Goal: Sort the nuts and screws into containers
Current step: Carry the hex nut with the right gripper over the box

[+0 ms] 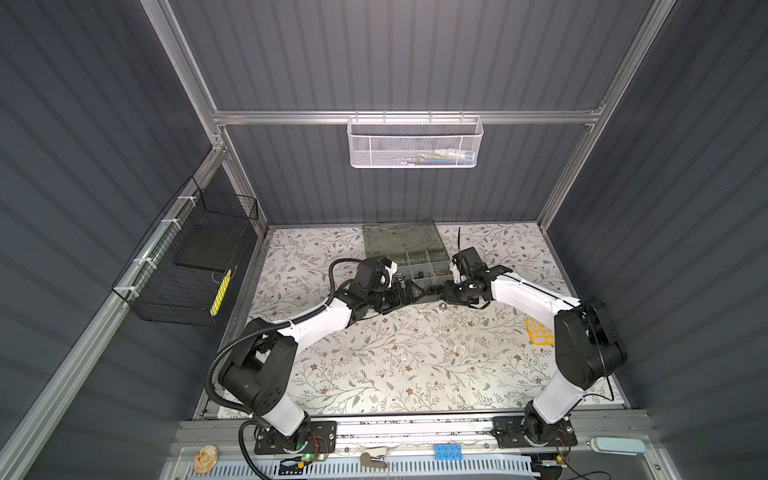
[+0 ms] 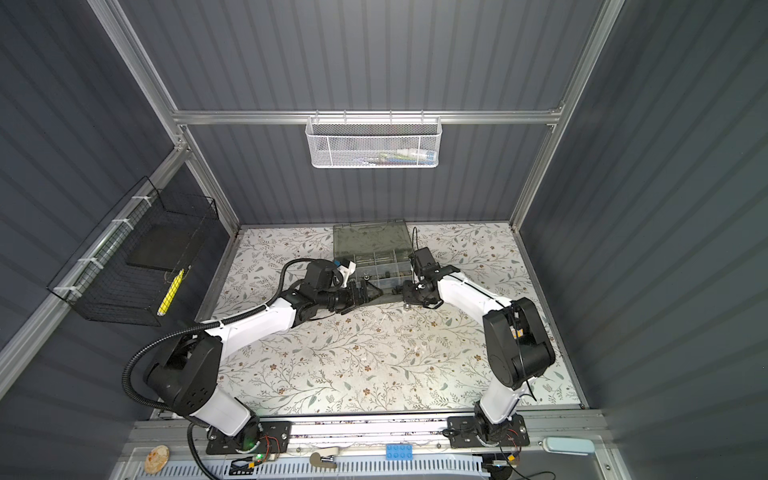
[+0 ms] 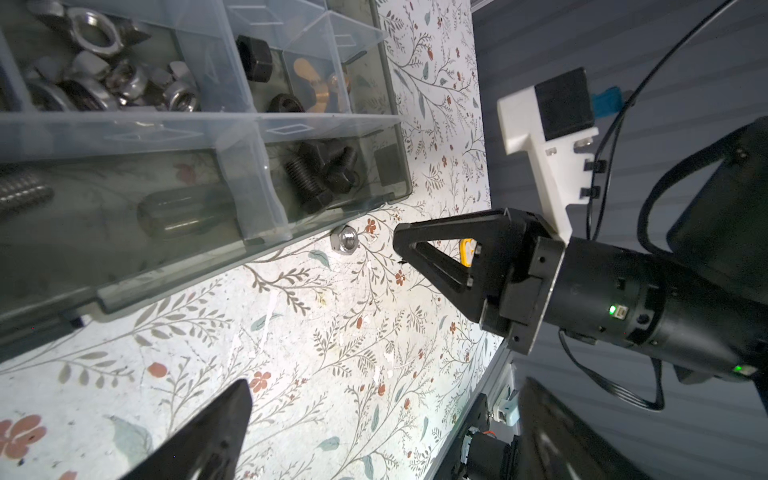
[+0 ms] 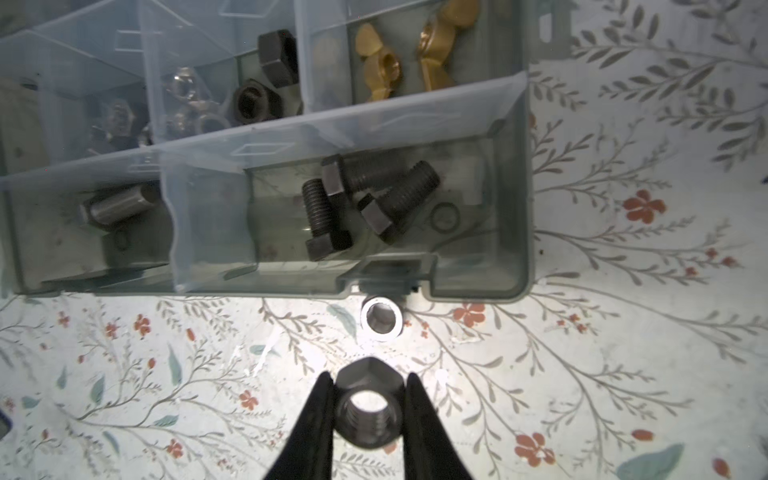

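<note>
Your right gripper point(image 4: 369, 379) is clamped on a black hex nut point(image 4: 353, 432), one finger on each of two opposite flats, with the threaded hole facing the wrist camera. The nut clears the tabletop point(image 4: 623, 365).

Just past it, a silver nut point(image 4: 381, 318) lies flat and loose on the floral tabletop. It sits right beside the front wall of the organiser case point(image 4: 523, 187), at the latch notch and outside every compartment.

Behind that wall, the corner compartment holds three black bolts point(image 4: 365, 199) piled together. The next compartment along the front holds a plain steel cylindrical piece point(image 4: 114, 208). In the row behind, brass wing nuts point(image 4: 395, 62) fill the corner compartment, two black hex nuts point(image 4: 266, 79) lie in the one beside it, and silver nuts point(image 4: 187, 104) sit in the one after that.

Your left gripper point(image 3: 386, 384) stands wide open with nothing between its fingers. It is over bare tabletop near the case's front wall, tips pointing towards the right gripper.

In both top views the two grippers sit close together in front of the case, and the case lid point(image 1: 399, 237) lies open towards the back wall. A yellow moulded piece point(image 1: 539, 331) lies well apart, by the right arm's elbow.
</note>
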`<state>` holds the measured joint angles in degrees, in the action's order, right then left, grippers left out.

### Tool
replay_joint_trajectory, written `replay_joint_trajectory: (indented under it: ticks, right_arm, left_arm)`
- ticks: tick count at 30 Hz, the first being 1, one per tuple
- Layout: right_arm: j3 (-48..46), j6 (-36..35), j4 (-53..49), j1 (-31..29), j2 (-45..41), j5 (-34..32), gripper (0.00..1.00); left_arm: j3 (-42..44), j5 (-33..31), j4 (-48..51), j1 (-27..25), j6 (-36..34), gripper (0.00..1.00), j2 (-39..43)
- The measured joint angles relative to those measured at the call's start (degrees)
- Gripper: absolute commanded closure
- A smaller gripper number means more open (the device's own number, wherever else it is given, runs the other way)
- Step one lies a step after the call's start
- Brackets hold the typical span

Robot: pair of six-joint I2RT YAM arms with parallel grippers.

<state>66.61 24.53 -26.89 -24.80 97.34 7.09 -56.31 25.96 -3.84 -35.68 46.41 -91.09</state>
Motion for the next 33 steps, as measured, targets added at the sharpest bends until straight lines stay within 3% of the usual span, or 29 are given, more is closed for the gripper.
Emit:
replay_joint_trajectory:
  ticks: [7, 14, 33]
  right_arm:
    - [2.36, 3.72, 2.05, 0.00, 0.04, 8.50, 0.85]
    - [6.84, 8.85, 7.34, -0.07, 3.26, 16.50, 0.84]
    - [23.08, 22.08, 17.05, -3.41, 20.72, 27.54, 0.82]
  left_arm:
    - [0.00, 0.31, 1.73, 1.62, -1.01, 0.00, 1.73]
    - [1.07, 2.62, 1.77, 7.37, -1.11, 0.00, 4.15]
    - [10.56, 10.54, -2.84, 19.06, 2.08, 0.00, 5.99]
